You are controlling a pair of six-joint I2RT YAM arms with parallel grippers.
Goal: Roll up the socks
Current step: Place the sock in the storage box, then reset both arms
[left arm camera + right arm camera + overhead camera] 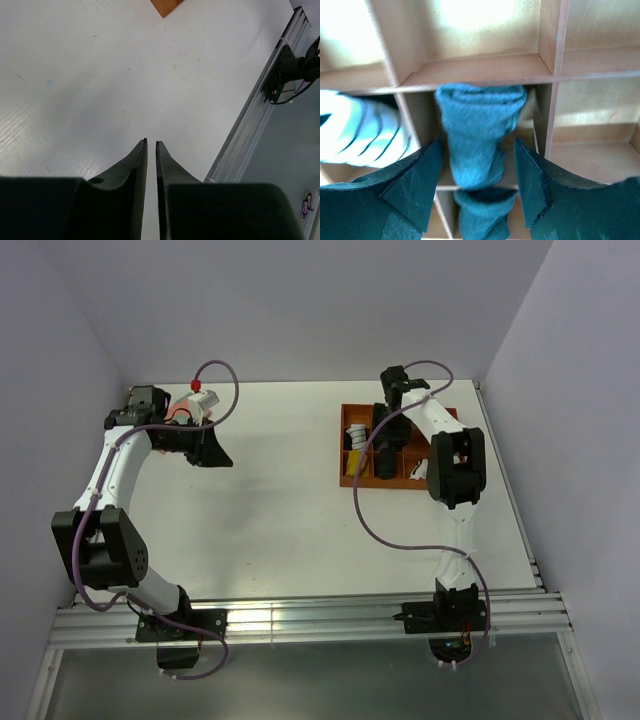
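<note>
Spreading the right gripper (477, 144) wide, setting its two dark fingers (415, 185) on either side of a plain blue-grey fabric sock (479, 112), flanking it without clearly pinching it. Finding that sock lying lengthwise between the fingers, running its long axis straight away from the wrist camera, pointing its broader, bunched end at the far wall of its compartment and trailing its narrower end back toward the near divider. Reaching down into an orange-brown wooden tray of square compartments (475, 65). Leaving a white fabric sock with thin dark stripes (362, 132) in the neighbouring cell on the left of the wrist view, lying crosswise. Holding the left gripper (151, 142) well apart over the white table (100, 75), closing it to a mere slit between the tips, grasping nothing.
</note>
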